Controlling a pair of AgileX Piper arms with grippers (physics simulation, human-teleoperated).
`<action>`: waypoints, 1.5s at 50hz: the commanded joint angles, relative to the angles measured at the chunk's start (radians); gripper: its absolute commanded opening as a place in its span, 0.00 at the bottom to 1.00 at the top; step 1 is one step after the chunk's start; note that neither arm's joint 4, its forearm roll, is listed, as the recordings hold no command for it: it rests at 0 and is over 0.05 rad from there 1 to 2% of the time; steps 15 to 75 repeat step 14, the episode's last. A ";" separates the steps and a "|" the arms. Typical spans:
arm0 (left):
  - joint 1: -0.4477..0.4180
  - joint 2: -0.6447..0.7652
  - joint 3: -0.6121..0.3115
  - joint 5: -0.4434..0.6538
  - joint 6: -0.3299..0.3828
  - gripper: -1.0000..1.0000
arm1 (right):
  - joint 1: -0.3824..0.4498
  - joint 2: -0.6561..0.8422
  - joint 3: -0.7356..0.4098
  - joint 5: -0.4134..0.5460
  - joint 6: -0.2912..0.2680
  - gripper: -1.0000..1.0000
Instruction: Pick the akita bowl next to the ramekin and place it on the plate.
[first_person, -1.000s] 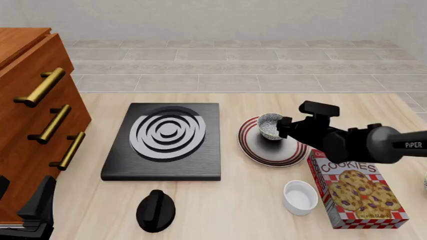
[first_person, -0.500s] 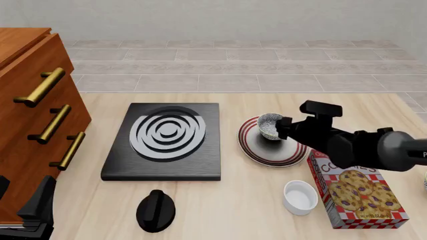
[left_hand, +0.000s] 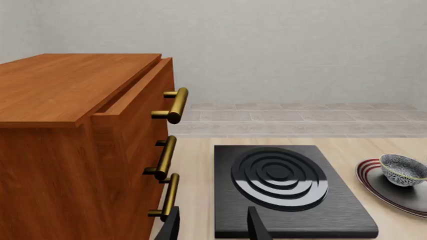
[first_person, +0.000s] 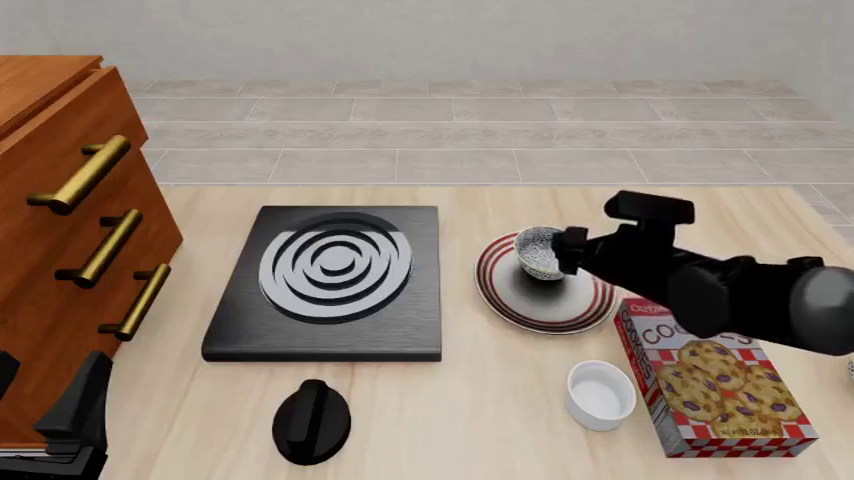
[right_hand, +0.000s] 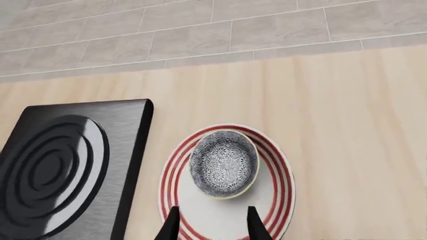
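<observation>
The akita bowl (first_person: 539, 252) sits on the plate (first_person: 514, 298), toward the worktop's far right. The right pincer (right_hand: 212, 222) hangs just above, fingers spread and empty. Near the right edge stand a cookie box (first_person: 714, 388) and the ramekin (first_person: 601, 394). The left pincer (left_hand: 212, 231) is parted, idle.

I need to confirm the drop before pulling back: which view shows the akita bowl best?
The right wrist view: it looks straight down into the akita bowl, which sits unobstructed inside the plate rings. The front view shows the bowl partly covered by the right gripper. The left wrist view catches it small, side-on at the frame edge.
</observation>
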 joint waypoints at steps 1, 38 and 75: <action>0.000 0.000 0.000 0.000 0.000 1.00 | 0.011 -0.053 0.002 0.040 -0.003 1.00; 0.000 0.000 0.000 0.000 0.000 1.00 | 0.025 -0.089 0.019 0.047 -0.008 1.00; 0.000 0.000 0.000 0.000 0.000 1.00 | 0.025 -0.089 0.019 0.047 -0.008 1.00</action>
